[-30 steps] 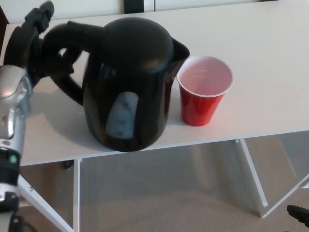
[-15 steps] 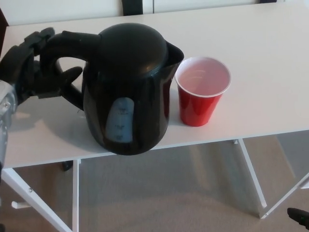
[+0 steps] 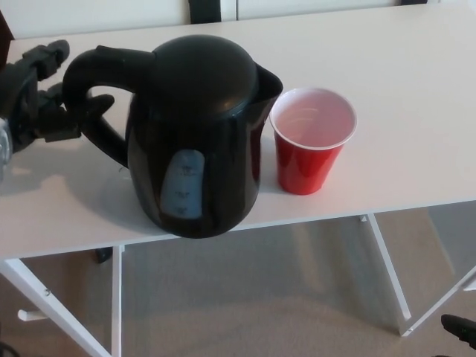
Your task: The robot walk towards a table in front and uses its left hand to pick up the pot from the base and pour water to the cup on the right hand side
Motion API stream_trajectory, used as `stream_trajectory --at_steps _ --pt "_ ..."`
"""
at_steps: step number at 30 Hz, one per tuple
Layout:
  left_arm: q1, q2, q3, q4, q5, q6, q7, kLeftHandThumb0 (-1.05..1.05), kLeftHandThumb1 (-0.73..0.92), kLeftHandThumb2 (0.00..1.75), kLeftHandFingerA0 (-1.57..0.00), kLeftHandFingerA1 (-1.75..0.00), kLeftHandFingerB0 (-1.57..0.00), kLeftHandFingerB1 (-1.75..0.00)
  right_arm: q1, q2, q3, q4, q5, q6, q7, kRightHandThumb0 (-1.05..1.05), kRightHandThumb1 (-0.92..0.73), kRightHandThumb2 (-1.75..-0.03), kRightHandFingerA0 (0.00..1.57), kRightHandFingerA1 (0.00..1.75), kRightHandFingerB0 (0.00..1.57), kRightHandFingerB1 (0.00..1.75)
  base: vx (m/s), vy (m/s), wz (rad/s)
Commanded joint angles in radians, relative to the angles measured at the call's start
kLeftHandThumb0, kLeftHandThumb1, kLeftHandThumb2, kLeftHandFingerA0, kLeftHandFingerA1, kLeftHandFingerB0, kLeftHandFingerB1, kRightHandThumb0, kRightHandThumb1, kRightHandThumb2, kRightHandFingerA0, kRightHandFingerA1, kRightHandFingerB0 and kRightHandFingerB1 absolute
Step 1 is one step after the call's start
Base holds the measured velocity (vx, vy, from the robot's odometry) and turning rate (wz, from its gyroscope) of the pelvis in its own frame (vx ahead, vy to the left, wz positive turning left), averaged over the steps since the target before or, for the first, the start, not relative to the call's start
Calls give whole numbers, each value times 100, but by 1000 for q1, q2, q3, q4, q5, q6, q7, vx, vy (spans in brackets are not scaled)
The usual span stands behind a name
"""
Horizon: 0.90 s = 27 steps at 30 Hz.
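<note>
Pot (image 3: 197, 134): black kettle, upright on the white worktop (image 3: 416, 97), close to its near edge. Lid domed and closed. Spout points toward the cup. Pale water-level window on the side facing the camera. Handle (image 3: 97, 82) loops out on the side away from the cup. No separate base can be made out under the pot.

Cup (image 3: 311, 149): red with a white inside, upright, just beside the pot on the spout side; a narrow gap shows between them. Whether it holds any water cannot be told.

Left hand (image 3: 44, 93): black, on the pot's handle side, at the picture's edge. Fingers (image 3: 93, 108) apart, holding nothing; one tip reaches into the handle loop, and whether it touches the handle cannot be told. A bit of silver forearm (image 3: 4, 141) shows below the hand.

Right hand: only its dark fingertips show, at the picture's bottom-right corner.

Below the pot: white worktop legs (image 3: 387, 268) and a beige floor (image 3: 260, 297).
</note>
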Motion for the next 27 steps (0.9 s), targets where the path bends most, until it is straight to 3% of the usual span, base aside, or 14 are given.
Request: stream_trajectory --at_steps 1,14,16,27 --pt "-21 35 27 23 0 -41 -32 -75 43 55 0 0 0 0 -3 -16 -5 -2 3 4 1 -23 -57 -57 45 41 34 36 0 0 0" --pt "77 130 58 -127 -19 12 -136 -78 44 55 0 0 0 0 24 -15 8 -1 -5 -9 8 -22 -57 -57 46 41 35 36 0 0 0" --pt "136 172 74 -183 -44 1 -212 -82 43 58 0 0 0 0 24 -10 17 9 -15 -18 4 -22 -55 -56 47 41 36 36 0 0 0" --pt "201 173 69 -280 -48 37 -243 -81 43 58 0 0 0 0 24 -16 14 14 -12 -20 8 -24 -55 -56 47 41 36 36 0 0 0"
